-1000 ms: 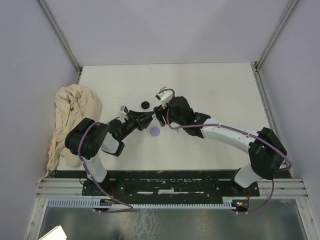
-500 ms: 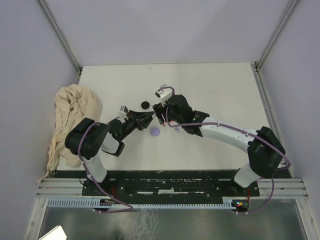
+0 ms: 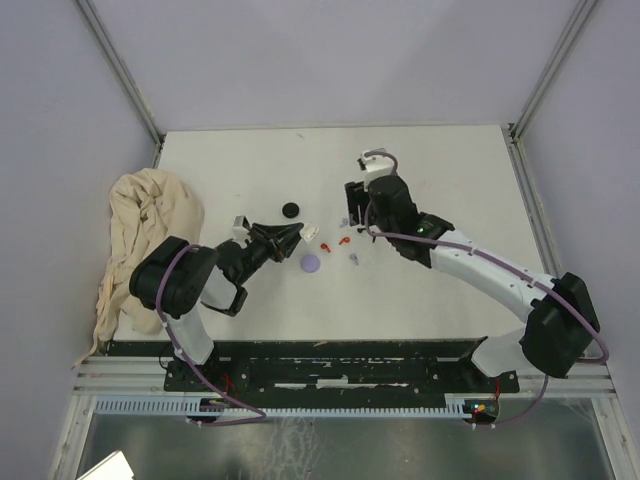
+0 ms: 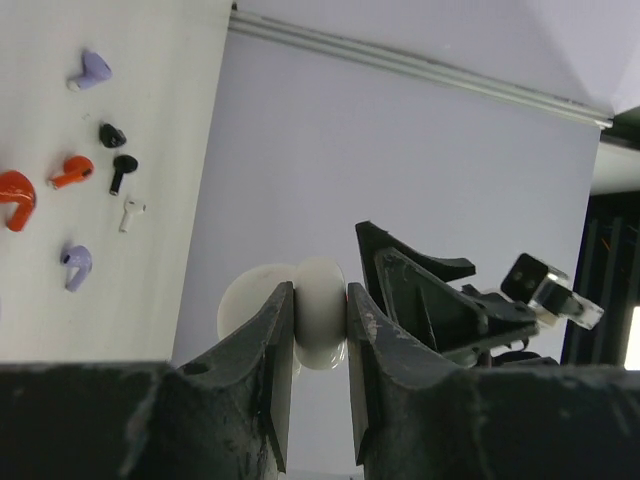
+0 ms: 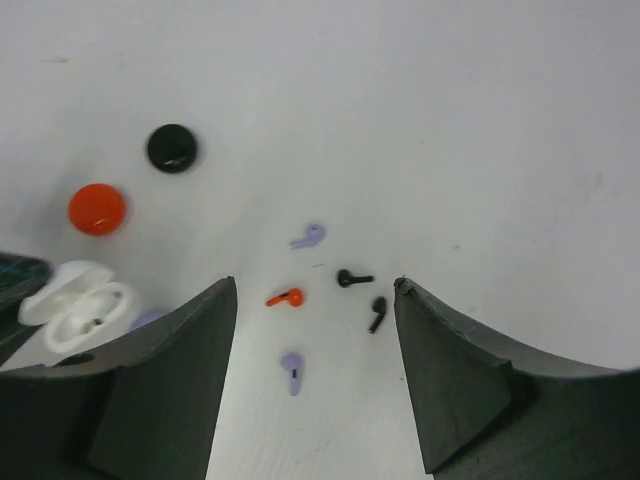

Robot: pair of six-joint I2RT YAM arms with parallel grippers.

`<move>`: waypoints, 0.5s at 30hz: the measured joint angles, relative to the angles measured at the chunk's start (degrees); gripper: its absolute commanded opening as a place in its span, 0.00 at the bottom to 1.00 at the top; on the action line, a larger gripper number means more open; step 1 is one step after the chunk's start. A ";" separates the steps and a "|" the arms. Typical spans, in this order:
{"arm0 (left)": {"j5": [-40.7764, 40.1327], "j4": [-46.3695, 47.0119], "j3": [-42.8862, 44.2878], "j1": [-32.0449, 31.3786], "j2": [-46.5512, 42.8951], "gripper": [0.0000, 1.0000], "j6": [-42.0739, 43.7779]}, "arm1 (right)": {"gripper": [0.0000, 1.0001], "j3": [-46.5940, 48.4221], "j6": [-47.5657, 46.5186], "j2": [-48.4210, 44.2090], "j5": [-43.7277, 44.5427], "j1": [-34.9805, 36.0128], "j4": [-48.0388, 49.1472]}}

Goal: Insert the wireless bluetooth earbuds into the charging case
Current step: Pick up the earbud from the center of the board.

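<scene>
Earbuds (image 5: 287, 297) are lying scattered under our right claw (image 5: 313, 287), which we are holding wide. We are pinching the white charging case (image 4: 250, 305) in our left claw (image 4: 319, 300).

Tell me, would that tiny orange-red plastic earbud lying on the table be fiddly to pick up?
Probably. The tiny orange-red plastic earbud looks very light, so a nudge would likely send it skidding over the smooth white table. Its rounded head and thin stem suggest it may twist or slip when pinched.
</scene>
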 measured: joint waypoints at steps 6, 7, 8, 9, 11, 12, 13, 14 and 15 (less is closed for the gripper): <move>-5.33 0.02 -3.19 0.20 -0.81 0.03 1.60 | 0.71 2.08 4.68 3.30 -1.57 -12.31 -11.08; -6.08 0.00 -3.67 0.20 -1.27 0.03 1.99 | 0.71 2.45 5.07 4.83 -2.40 -14.10 -13.03; -6.71 0.02 -4.00 0.22 -1.79 0.03 2.27 | 0.70 2.67 5.27 6.21 -3.10 -15.37 -14.51; -7.28 0.04 -4.09 0.22 -2.25 0.03 2.45 | 0.70 2.86 5.46 7.61 -3.96 -16.31 -15.87; -7.93 0.09 -4.11 0.26 -3.41 0.03 3.32 | 0.69 3.04 5.62 10.14 -5.31 -17.40 -18.10; -8.26 0.09 -4.11 0.26 -4.02 0.03 3.74 | 0.68 3.04 5.62 11.19 -5.92 -17.66 -18.97; -8.55 0.11 -4.15 0.31 -4.57 0.03 4.02 | 0.68 3.04 5.64 12.07 -6.69 -17.86 -19.76; -8.79 0.07 -4.20 0.31 -5.29 0.03 4.46 | 0.68 3.04 5.66 12.79 -7.30 -18.01 -20.20; -8.87 0.04 -4.26 0.33 -6.03 0.03 4.90 | 0.68 3.04 5.75 13.27 -7.96 -18.08 -20.41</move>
